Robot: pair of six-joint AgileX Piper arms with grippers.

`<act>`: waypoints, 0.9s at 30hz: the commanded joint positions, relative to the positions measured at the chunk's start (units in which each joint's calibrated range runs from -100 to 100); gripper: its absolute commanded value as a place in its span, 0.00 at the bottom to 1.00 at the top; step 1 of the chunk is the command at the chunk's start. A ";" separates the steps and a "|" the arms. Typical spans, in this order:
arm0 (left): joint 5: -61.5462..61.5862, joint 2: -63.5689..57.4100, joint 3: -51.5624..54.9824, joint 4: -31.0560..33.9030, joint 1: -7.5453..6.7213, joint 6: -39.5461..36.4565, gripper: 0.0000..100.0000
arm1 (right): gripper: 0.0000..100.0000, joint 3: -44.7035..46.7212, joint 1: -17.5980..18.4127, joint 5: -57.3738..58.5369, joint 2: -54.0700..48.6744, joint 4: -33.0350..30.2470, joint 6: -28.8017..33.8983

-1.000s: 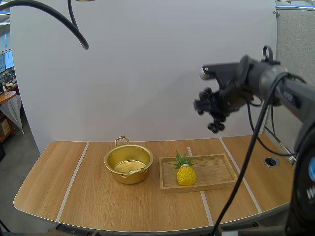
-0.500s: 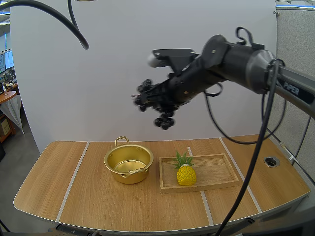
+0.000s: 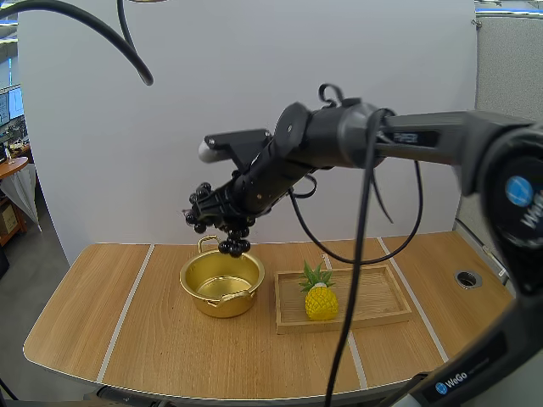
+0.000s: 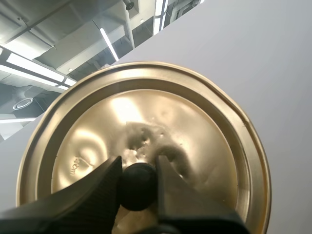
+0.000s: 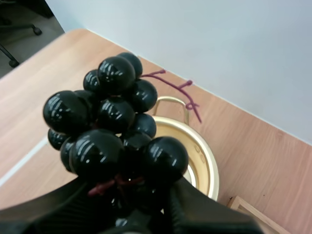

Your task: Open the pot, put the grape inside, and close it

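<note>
Table (image 3: 153, 339): right end effector (image 3: 216, 214) pinches grapes (image 3: 232, 245) over pot (image 3: 193, 292); label (image 3: 458, 378) "WeGo".

R wrist view: grapes (image 5: 114, 131) hide much of pot (image 5: 207, 168); tray (image 5: 251, 217) cut by frame edge. L wrist view: lid (image 4: 195, 126) rim cut off, knob (image 4: 139, 187) partly hidden by L gripper (image 4: 139, 163).

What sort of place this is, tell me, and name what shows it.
Probably a robot test bench, not a kitchen: a pale wooden table with white stripes, a plain white board behind it, and props, a shiny golden metal pot and a yellow toy pineapple on a shallow wooden tray.
</note>
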 commanded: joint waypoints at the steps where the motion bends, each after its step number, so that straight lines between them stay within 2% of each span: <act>1: -1.67 -0.37 -0.52 0.08 -0.21 -0.54 0.00 | 0.00 -0.69 0.07 -3.21 4.55 -1.78 0.10; 16: -1.67 -0.37 -0.52 0.08 -0.21 -0.54 0.00 | 0.00 -10.25 0.07 -2.70 20.35 -2.42 0.30; 27: -1.67 -0.37 -0.52 0.08 -0.21 -0.54 0.00 | 0.00 -10.40 0.07 -1.43 25.87 -2.55 0.30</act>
